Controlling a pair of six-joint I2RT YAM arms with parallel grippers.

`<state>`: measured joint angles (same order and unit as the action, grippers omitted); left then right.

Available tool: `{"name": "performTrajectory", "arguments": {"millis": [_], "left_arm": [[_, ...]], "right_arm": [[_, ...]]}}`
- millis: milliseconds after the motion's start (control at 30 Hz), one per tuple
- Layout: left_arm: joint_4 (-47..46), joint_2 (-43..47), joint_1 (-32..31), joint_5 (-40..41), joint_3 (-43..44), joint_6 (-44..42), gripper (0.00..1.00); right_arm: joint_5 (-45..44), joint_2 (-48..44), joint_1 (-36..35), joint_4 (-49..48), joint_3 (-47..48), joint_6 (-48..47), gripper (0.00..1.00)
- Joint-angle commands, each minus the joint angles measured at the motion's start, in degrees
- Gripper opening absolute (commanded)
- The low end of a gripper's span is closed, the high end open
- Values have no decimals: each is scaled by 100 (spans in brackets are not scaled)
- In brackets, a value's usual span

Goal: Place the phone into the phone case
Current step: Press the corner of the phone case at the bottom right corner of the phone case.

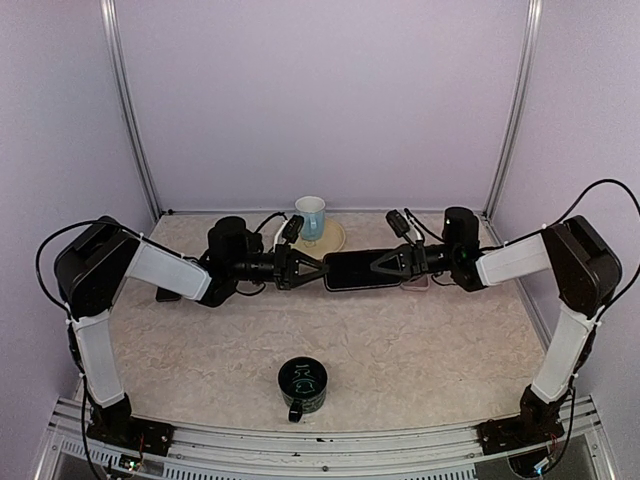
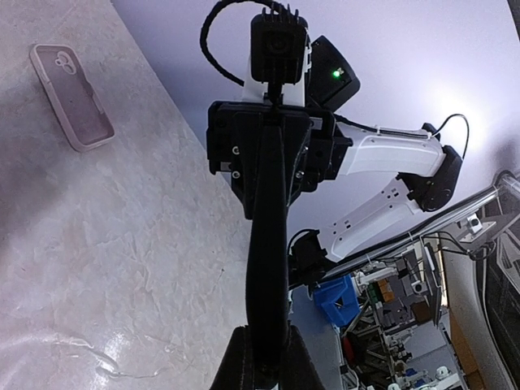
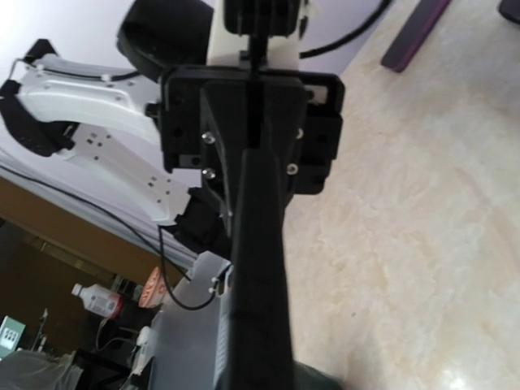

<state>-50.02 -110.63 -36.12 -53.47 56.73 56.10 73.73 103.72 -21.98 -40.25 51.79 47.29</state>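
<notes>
The phone [image 1: 352, 272] is held clear of the table [image 1: 400, 350], its long axis running left to right. The left gripper [image 1: 318, 270] is clamped narrow on its left end and the right gripper [image 1: 383, 265] on its right end. The phone case [image 2: 71, 97] lies flat on the table, apart from the phone and just beside the right gripper, so in my judgement the right arm is nearer and the phone must go down toward that side.
</notes>
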Motion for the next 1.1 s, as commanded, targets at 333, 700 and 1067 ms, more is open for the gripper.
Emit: {"name": "performTrajectory", "arguments": {"millis": [333, 700, 1067], "left_arm": [[-559, 186, 219, -127, -185, 390, 53], [1012, 253, -273, 258, 413, -723, 59], [611, -152, -490, 111, 734, -328, 42]], "right_arm": [[84, -80, 220, -1116, -103, 478, 0], [-219, -192, 218, -1047, -46, 487, 0], [-272, -203, 194, -955, -103, 376, 0]]}}
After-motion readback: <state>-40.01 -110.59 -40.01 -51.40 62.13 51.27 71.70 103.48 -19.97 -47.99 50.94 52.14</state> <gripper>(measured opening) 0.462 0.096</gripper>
